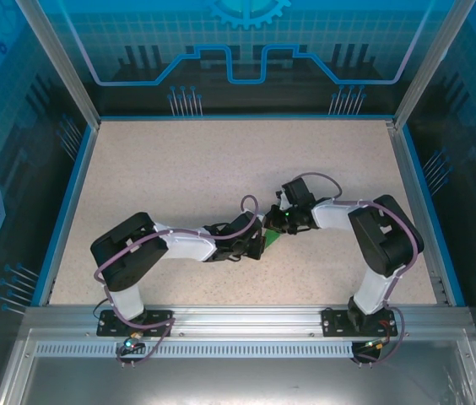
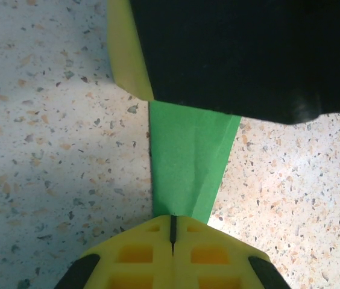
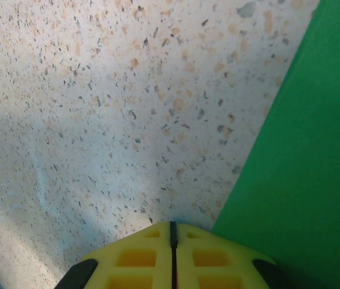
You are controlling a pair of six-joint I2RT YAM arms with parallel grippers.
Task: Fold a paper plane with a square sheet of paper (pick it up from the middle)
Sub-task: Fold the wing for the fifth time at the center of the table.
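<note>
The jaws of the left gripper (image 2: 172, 224) are pressing together at the narrow end of the folded green paper (image 2: 185, 162), lying mid-surface (image 2: 49, 120); any pinch is hard to make out. A black body (image 2: 242, 54) is hiding its far end. The jaws of the right gripper (image 3: 172, 227) are pressing together beside the paper, which the frame is cutting off.

Both jaws shut (arms (image 1: 186, 245) angled inward)

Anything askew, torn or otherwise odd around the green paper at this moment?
Nothing stands out. The green paper lies on the speckled table, folded to a taper with a soft crease, no tears showing. The left end effector is shut at its narrow end, the right end effector shut beside one edge.
</note>
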